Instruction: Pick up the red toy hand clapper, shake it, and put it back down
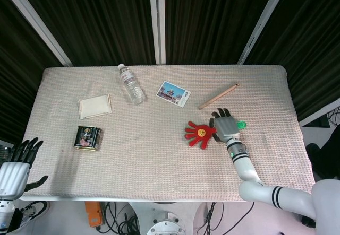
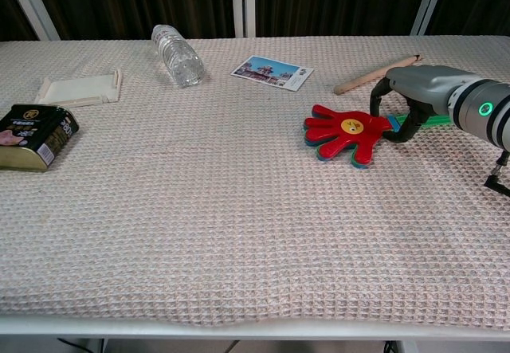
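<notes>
The red toy hand clapper (image 1: 199, 133) (image 2: 347, 127) lies on the cloth at the right of the table, its red palm pointing left. Its green handle (image 1: 241, 124) (image 2: 434, 119) runs right, under my right hand (image 1: 226, 124) (image 2: 418, 90). That hand's fingers curl down over the handle just behind the red palm and hold it. The clapper's head still rests on the cloth. My left hand (image 1: 16, 166) hangs off the table's front left corner, fingers apart, holding nothing; the chest view does not show it.
A wooden stick (image 1: 219, 96) (image 2: 374, 74) lies just behind the right hand. A postcard (image 1: 173, 93) (image 2: 272, 72) and a water bottle (image 1: 131, 84) (image 2: 177, 52) lie further back. A white pad (image 1: 95, 106) and a dark can (image 1: 87, 138) (image 2: 32, 135) sit at the left.
</notes>
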Controlling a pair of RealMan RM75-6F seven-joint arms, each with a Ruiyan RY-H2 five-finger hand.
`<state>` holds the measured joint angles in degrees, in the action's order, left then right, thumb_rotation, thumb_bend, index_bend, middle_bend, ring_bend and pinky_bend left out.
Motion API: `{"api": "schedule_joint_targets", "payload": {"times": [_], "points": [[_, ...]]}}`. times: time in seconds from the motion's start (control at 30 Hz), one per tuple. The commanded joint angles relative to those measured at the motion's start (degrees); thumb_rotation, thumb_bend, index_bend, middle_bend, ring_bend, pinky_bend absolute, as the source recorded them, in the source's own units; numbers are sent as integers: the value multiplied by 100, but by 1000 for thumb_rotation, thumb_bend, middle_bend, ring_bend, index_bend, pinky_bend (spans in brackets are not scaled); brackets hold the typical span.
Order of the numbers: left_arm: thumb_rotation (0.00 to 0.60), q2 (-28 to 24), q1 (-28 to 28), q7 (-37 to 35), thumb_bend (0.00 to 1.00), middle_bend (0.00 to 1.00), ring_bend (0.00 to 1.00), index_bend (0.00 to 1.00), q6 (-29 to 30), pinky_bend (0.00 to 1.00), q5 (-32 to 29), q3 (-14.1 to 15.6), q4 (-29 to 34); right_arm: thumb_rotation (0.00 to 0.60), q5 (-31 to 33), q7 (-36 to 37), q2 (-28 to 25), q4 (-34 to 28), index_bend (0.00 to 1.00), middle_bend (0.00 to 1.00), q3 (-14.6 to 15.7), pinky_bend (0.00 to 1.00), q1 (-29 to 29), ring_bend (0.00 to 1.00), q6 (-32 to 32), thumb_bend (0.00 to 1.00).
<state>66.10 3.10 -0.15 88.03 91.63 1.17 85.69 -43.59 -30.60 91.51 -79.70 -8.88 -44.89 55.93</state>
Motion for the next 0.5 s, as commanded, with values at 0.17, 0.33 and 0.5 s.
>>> {"api": "schedule_joint_targets", "payload": {"times": [0.17,0.33,0.5], "points": [[600,20,10,-11,133,17,0,43,-25,5,-5,-1,-12,600,-574,612,71,166,705,360,-31,157,212,121,131,379],[600,33,14,-36,133,17,0,44,-4,5,12,-10,-25,600,-1177,1332,179,332,722,466,-87,404,408,263,346,439],[600,40,9,-64,134,17,0,44,28,5,28,-15,-46,600,-1688,2042,283,496,725,570,-158,585,581,417,574,459]]}}
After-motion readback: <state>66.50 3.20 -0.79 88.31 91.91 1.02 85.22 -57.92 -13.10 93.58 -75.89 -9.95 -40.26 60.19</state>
